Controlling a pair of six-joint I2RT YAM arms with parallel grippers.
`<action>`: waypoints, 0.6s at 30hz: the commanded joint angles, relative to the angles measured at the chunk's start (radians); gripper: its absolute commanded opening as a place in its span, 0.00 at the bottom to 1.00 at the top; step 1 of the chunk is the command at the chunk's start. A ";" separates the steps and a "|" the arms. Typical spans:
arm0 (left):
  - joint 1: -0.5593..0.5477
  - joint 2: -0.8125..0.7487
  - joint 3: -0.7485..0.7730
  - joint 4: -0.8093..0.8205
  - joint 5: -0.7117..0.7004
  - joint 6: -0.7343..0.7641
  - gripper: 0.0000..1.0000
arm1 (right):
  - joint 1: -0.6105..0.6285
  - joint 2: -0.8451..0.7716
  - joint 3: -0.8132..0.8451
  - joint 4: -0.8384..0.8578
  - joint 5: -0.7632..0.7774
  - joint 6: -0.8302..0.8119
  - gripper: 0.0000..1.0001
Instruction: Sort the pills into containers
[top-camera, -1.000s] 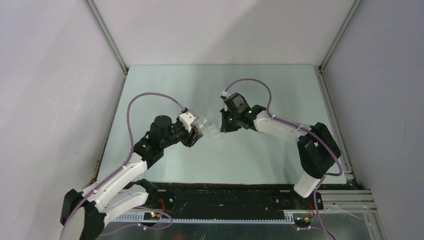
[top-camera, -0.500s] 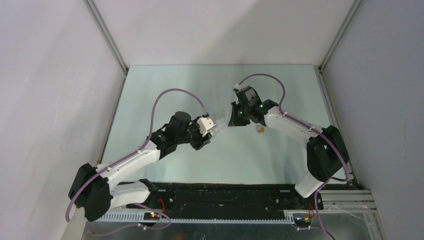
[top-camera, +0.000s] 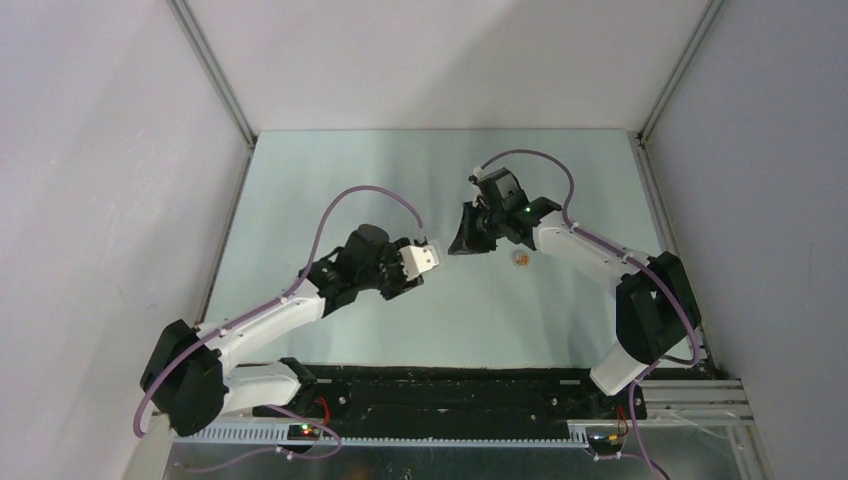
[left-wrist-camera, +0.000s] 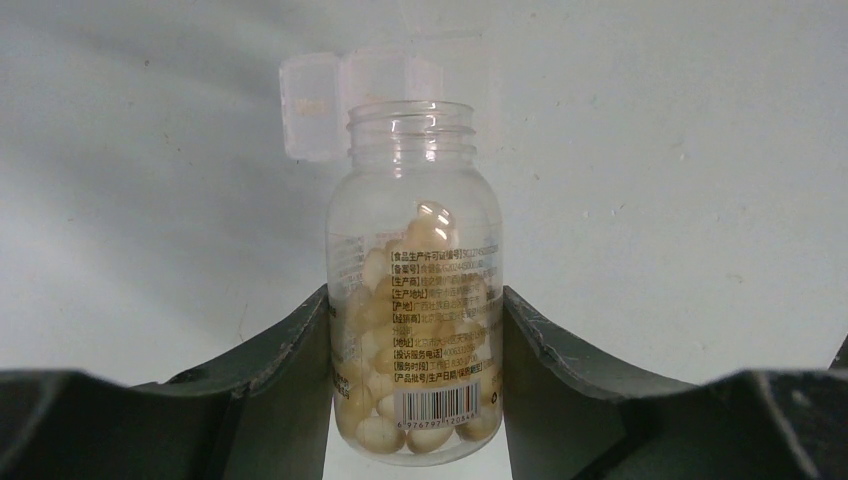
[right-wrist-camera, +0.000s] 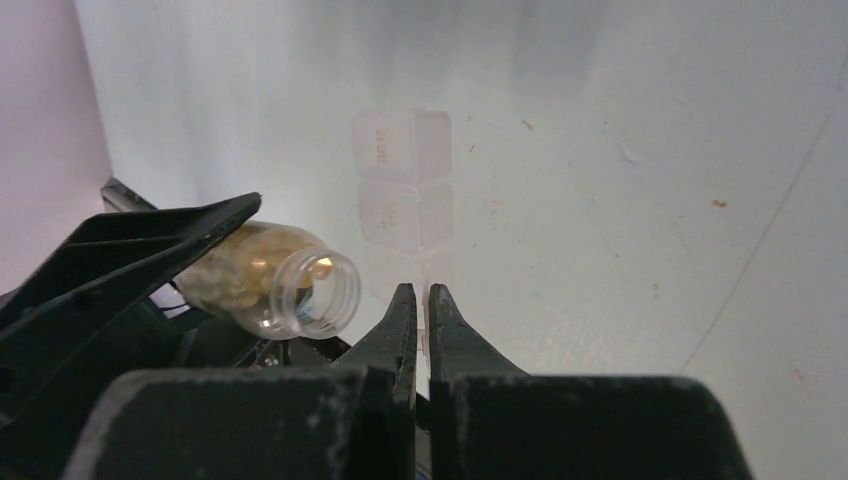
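My left gripper (left-wrist-camera: 415, 312) is shut on a small clear bottle (left-wrist-camera: 415, 230) with no cap, partly filled with pale yellowish pills (left-wrist-camera: 400, 300). Its mouth points at the white translucent pill box (left-wrist-camera: 345, 95) held just beyond above the table. In the right wrist view the tilted bottle (right-wrist-camera: 290, 285) sits left of my right gripper (right-wrist-camera: 422, 300), whose jaws are closed on the near edge of the pill box (right-wrist-camera: 403, 180). In the top view my left gripper (top-camera: 428, 262) and right gripper (top-camera: 462, 243) meet at mid-table. No loose pills show.
A small round orange-tan object (top-camera: 520, 260) lies on the pale green table (top-camera: 330, 180) just right of my right gripper. White walls enclose the table on the left, back and right.
My left arm has reached further right with the bottle. My right gripper has shifted right and back a little, uncovering the small orange-tan object on the table.
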 joint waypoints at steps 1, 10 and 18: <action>-0.022 0.007 0.050 0.006 -0.051 0.067 0.00 | 0.023 -0.038 0.002 0.062 -0.053 0.054 0.00; -0.062 0.037 0.125 -0.098 -0.140 0.081 0.00 | 0.043 -0.024 0.002 0.098 -0.086 0.075 0.00; -0.082 0.060 0.192 -0.196 -0.170 0.112 0.00 | 0.039 -0.017 0.003 0.095 -0.089 0.084 0.00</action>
